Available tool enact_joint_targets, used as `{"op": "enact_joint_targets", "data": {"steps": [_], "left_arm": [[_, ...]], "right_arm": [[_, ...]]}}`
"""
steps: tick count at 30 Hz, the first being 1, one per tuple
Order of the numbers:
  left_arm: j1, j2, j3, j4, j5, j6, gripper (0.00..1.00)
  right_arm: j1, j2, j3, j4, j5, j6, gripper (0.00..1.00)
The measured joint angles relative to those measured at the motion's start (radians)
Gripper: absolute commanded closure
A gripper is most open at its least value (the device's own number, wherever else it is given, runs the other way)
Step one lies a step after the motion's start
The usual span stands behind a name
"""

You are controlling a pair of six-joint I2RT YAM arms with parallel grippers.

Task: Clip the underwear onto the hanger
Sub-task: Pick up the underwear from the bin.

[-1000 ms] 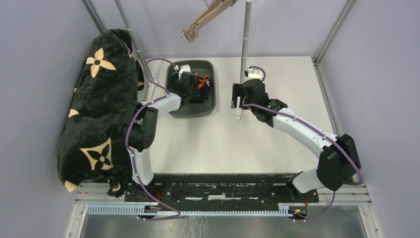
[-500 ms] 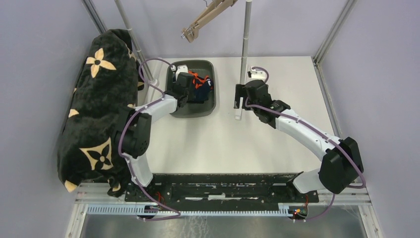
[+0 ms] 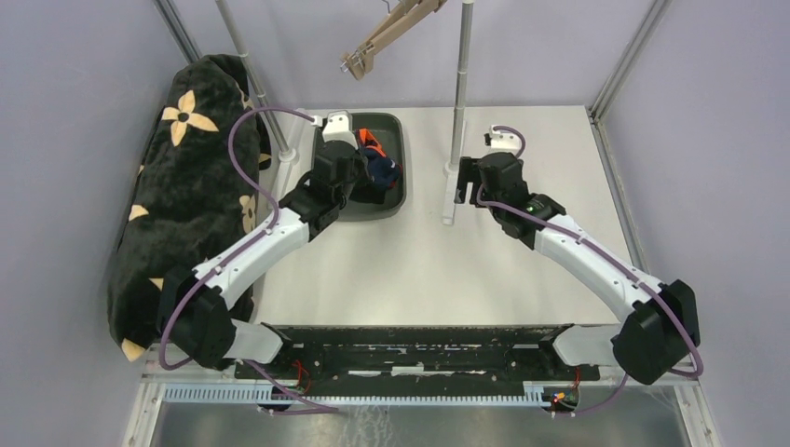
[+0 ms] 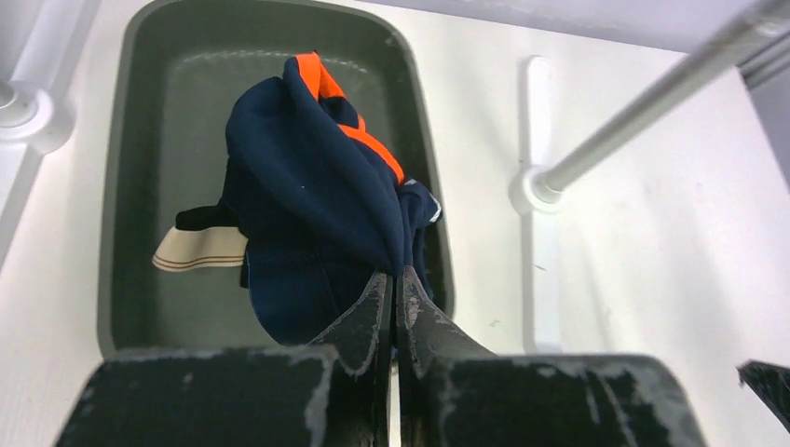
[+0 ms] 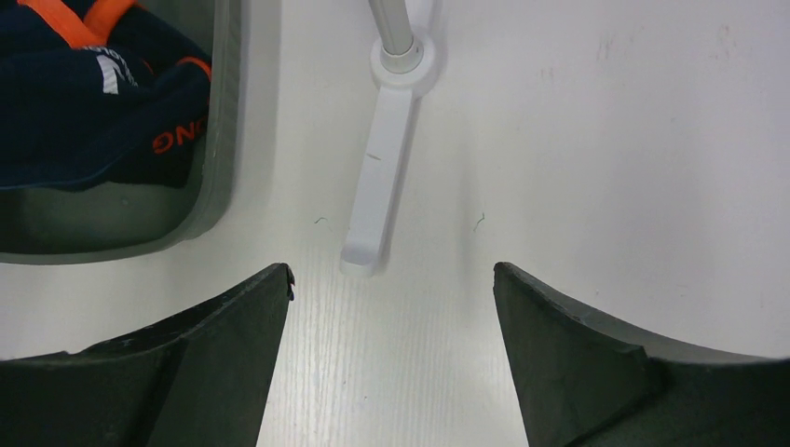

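Left gripper [image 4: 393,279] is pinched shut on a fold of the navy-and-orange underwear [image 4: 307,177]. The underwear is bunched up over the grey tray [image 4: 140,186], upper middle of the top view. A beige band [image 4: 200,247] on some black cloth peeks out from under it, can't tell if that's a separate piece

Right gripper [image 5: 391,272] is spread wide with nothing in it, over bare table [image 3: 419,270] just right of centre in the top view. In its own camera the white foot [image 5: 377,177] of the right pole [image 3: 458,84] lies between the fingers, further out

Room-wise:
- the tray's right rim sits near that white foot, only a narrow strip of table between them
- the right pole stands between the two grippers
- the left pole [image 3: 244,65] is just beside the tray's upper left corner
- a big black blanket [image 3: 186,214] with tan flowers fills the left edge, and the left arm runs close along it
- the middle and right of the table are open
- the wooden hanger [image 3: 391,33] hangs tilted at the top edge, above the tray and well apart from the underwear

Count: two arms, two grippers, two poles, one hanger, one tray, one blanket, one navy underwear
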Motion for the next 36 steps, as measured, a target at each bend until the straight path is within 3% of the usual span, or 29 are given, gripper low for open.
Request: {"op": "enact_joint_targets", "data": {"steps": [10, 23, 36], "left_arm": [[-0.090, -0.124, -0.002, -0.006, 0.000, 0.002, 0.97], [-0.140, -0.108, 0.094, -0.026, 0.008, 0.014, 0.97], [-0.151, -0.031, 0.137, -0.030, 0.033, 0.014, 0.97]], "right_arm": [[-0.029, -0.161, -0.075, 0.015, -0.005, -0.019, 0.11], [-0.027, -0.133, -0.159, 0.246, -0.425, -0.076, 0.13], [0.058, 0.126, -0.121, 0.596, -0.695, -0.076, 0.13]]}}
